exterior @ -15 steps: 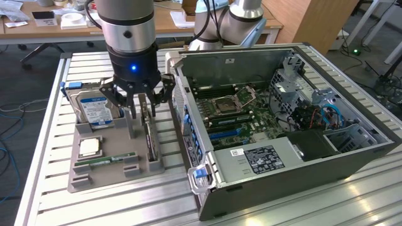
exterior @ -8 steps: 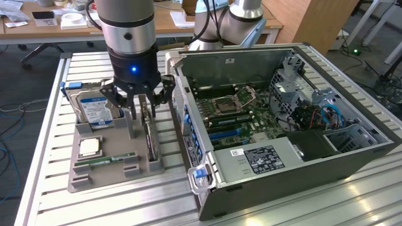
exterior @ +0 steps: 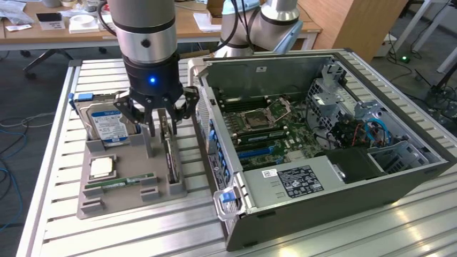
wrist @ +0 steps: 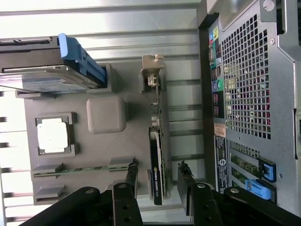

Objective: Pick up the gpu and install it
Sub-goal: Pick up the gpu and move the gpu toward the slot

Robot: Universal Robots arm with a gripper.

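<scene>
Steel computer case (exterior: 257, 72) lies open on the exterior view's right; beside it, a grey holder (exterior: 125, 160) stands the gpu (exterior: 170, 155) on edge. The wrist view shows the gripper (wrist: 157, 173) spread wide, fingers (wrist: 133, 172) straddling the card without touching it.

A robotics lab in an office — beyond the gripper (exterior: 162, 122), a paper-strewn desk (exterior: 57, 35); beside it, an open computer tower (exterior: 321, 214) on a slatted aluminium bench (exterior: 107, 235).

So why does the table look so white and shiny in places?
Exterior view: light glares off the metal table slats beside the computer case. Wrist view: the slats past the hard drive wash out nearly white, while the gpu looks dim.
</scene>
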